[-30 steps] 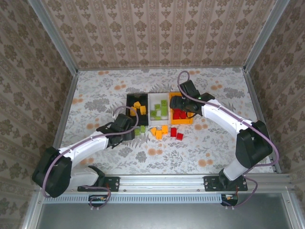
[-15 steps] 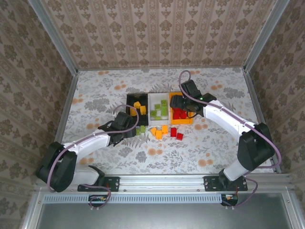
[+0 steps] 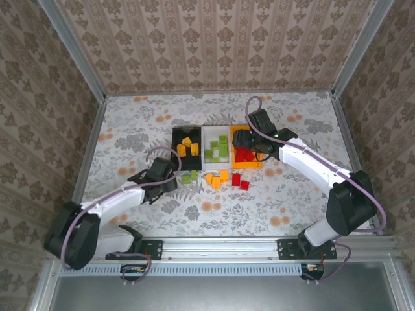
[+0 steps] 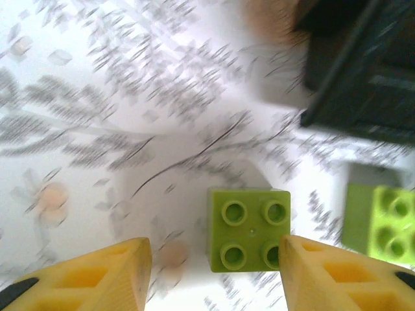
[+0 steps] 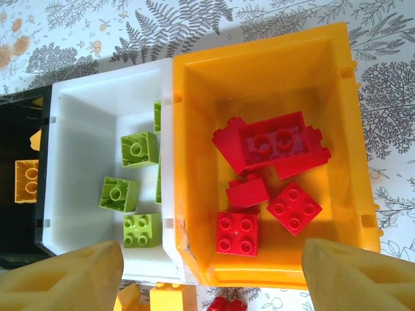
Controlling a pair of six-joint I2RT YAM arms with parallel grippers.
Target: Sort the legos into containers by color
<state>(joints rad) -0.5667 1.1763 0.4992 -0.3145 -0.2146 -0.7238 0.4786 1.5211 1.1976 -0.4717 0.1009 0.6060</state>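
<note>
Left jaws: open, gripping nothing, straddling a green lego [image 4: 248, 228] that sits off-centre between them on the table [image 4: 78, 78]. Centre the brick, close on its flat sides, then carry it to the white bin [image 5: 84, 116]. Right jaws: open, empty, above the orange bin [image 5: 259, 78] holding red legos [image 5: 272, 146].

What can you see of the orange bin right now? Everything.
Small open-topped rectangular orange bin, glossy plastic by the look, small tabs on its rim. It stands upright on the floral table, rightmost of the three bins, its left wall against the white bin. Inside lie about five red legos, some overlapping; no other colour. The right gripper hangs above its left part, jaws open, apparently clear of it.
</note>
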